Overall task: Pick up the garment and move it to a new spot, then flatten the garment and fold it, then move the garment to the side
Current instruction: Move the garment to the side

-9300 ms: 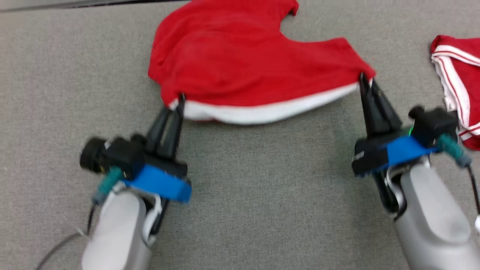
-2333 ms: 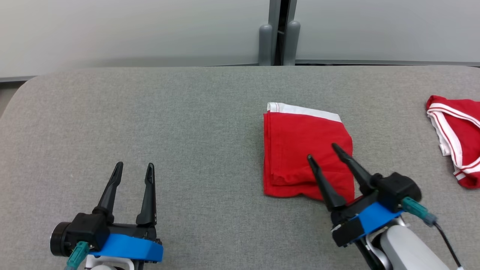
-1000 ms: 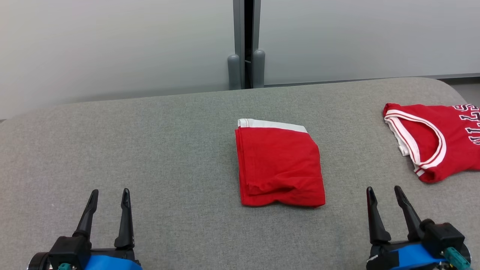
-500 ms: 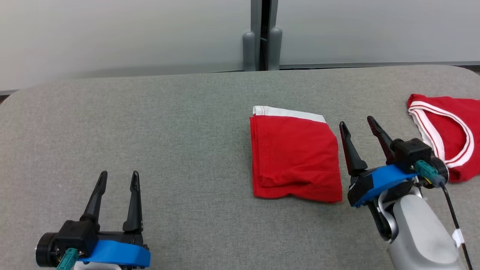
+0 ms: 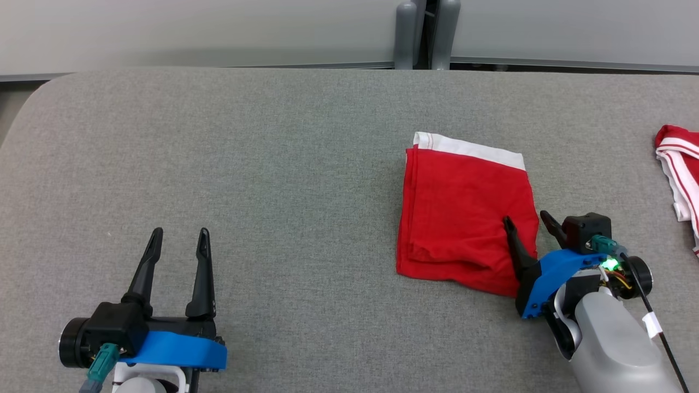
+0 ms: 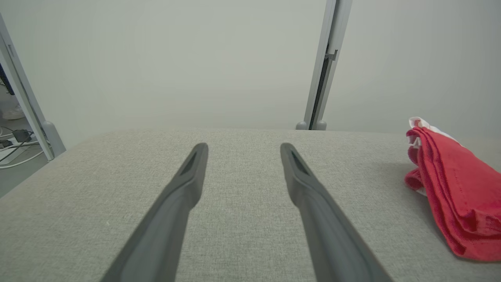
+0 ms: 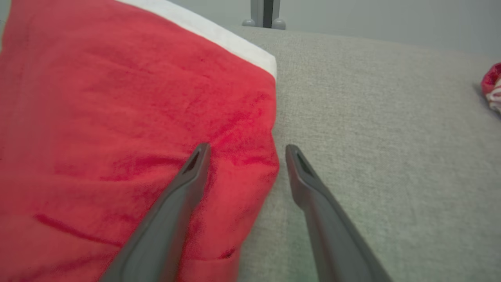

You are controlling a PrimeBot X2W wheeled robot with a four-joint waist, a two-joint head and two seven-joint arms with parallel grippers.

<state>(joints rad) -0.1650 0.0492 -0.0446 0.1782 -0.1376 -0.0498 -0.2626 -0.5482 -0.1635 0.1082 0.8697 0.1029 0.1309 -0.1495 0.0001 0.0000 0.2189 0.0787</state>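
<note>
On the counter (image 5: 273, 164), right of middle: you have the red garment (image 5: 464, 213), folded into a rough rectangle, with a white band (image 5: 469, 148) along its far edge and a slightly rumpled near edge.
Garment from the left wrist: you see the garment (image 6: 450, 196) as a stack of folded layers at the right, well apart from that arm.
Right tool (image 5: 526, 218): your right tool stands wide open and holds nothing. It sits at the garment's near right corner.
Right tool close up (image 7: 247, 147): one finger (image 7: 172, 211) lies over the red cloth of the garment (image 7: 117, 117) and the other over bare counter (image 7: 372, 117) just beside the cloth's edge. You cannot tell whether either finger touches down.
Left tool (image 5: 180, 233): your left tool is also spread wide and empty. It is over bare counter at the near left, fingers pointing away from you.
Left tool close up (image 6: 243, 147): grey counter (image 6: 242, 188) shows between the fingers.
Second garment (image 5: 680, 169): red with white striped trim, at the far right of the counter, partly cut off by the picture's edge and well apart from the folded one.
Behind the counter: pale wall panels (image 5: 218, 27), with a grey post (image 5: 420, 33) at their joint.
</note>
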